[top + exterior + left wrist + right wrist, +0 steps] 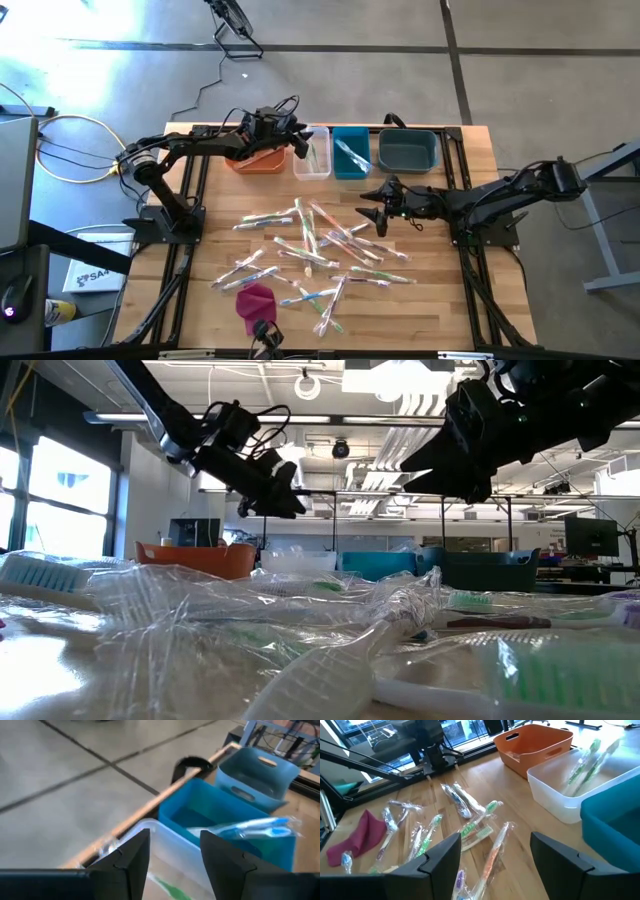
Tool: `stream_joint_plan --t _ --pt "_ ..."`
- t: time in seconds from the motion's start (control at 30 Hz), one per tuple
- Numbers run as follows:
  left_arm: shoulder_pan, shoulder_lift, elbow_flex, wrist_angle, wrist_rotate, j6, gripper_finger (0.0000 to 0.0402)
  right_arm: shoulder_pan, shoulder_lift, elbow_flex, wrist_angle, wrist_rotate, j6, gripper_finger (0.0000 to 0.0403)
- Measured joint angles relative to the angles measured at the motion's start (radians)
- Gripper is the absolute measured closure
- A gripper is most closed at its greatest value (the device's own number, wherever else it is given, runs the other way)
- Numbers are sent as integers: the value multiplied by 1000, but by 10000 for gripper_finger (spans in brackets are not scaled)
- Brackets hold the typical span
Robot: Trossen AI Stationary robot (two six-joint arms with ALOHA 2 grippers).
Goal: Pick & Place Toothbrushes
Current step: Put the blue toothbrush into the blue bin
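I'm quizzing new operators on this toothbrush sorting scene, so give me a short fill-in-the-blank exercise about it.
1. The left end effector hovers over the ____ bin.
2. The bin at the row's left end is coloured ____.
3. The toothbrush lying in the bright blue bin has a ____ handle.
4. The right end effector, open, hangs above the loose ____ on the table.

Missing words: clear; orange; blue; toothbrushes
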Motion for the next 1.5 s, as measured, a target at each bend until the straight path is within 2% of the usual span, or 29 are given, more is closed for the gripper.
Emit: stream_joint_plan --t 0.33,0.53,0.63,0.83,1.17,1.27,1.5 --pt "0 0 0 1 -10 -6 229 0 0 0 0 0 0 172" --pt "-7 0 0 -9 119 -5 229 0 0 0 0 0 0 172" --pt "-32 -4 -5 -9 142 26 235 0 0 0 0 0 0 172" --pt "-111 -56 -68 -9 89 102 287 0 0 0 0 0 0 172" --pt "-205 -200 -232 55 84 131 385 0 0 0 -1 16 0 172" --pt "-226 -254 -300 111 85 155 399 0 0 0 -1 17 0 172" --pt "-261 -365 -431 247 100 179 396 0 0 0 -1 18 0 172"
